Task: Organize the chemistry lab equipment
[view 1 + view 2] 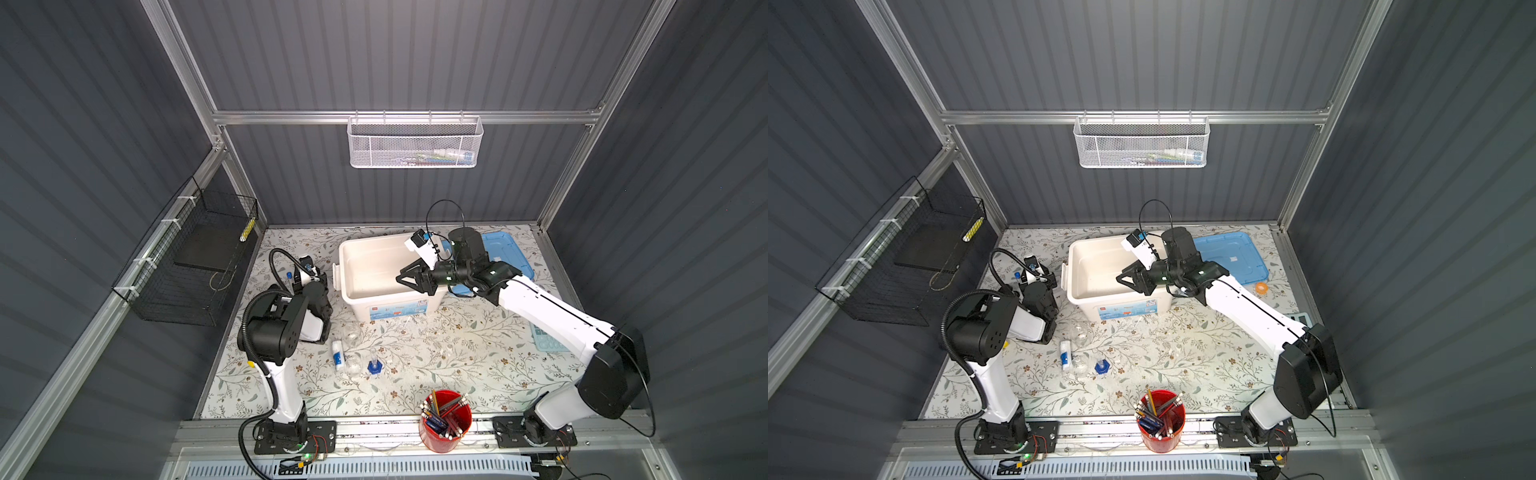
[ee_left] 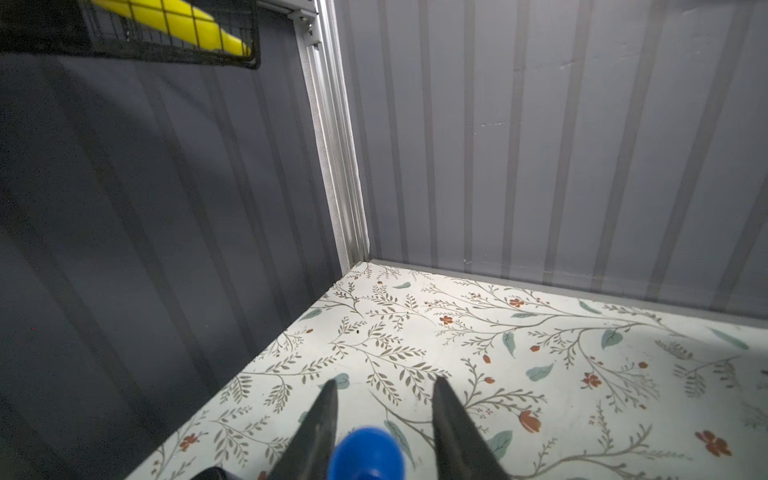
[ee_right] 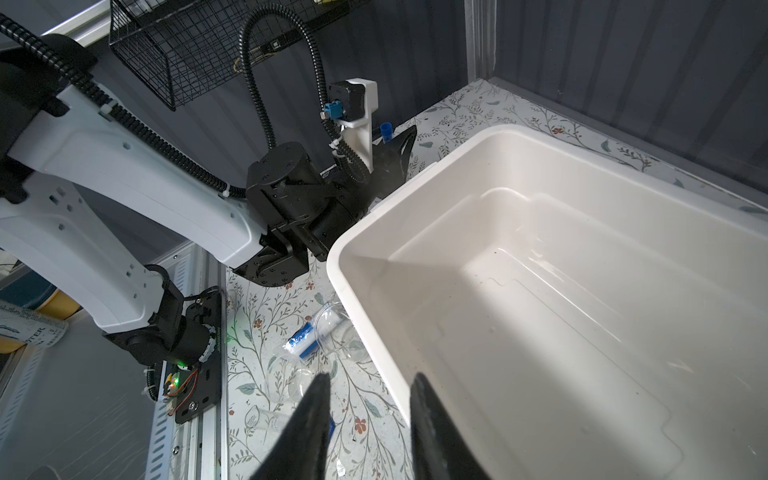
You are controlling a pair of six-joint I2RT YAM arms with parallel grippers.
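Observation:
A thin tube with a blue cap [image 2: 365, 453] stands between the fingers of my left gripper [image 2: 385, 380], close to one finger, with a gap on the other side. That gripper [image 1: 296, 279] is open at the table's far left, beside the white bin [image 1: 345, 266]. The cap [image 3: 386, 128] also shows in the right wrist view. My right gripper [image 3: 370, 376] is open and holds nothing; it hangs over the bin's near rim [image 3: 374, 216]. Two round flasks [image 1: 352, 332] [image 1: 353, 365], a slim cylinder with a blue hexagonal foot [image 1: 375, 365] and a white and blue packet [image 1: 338, 354] sit in front of the bin.
The bin's blue lid [image 1: 509, 249] lies behind the right arm. A red cup of pencils [image 1: 445, 419] stands at the front edge and a pale blue calculator [image 1: 548, 340] at the right. A black wire basket [image 1: 195, 257] hangs on the left wall, a white mesh basket [image 1: 415, 141] on the back wall.

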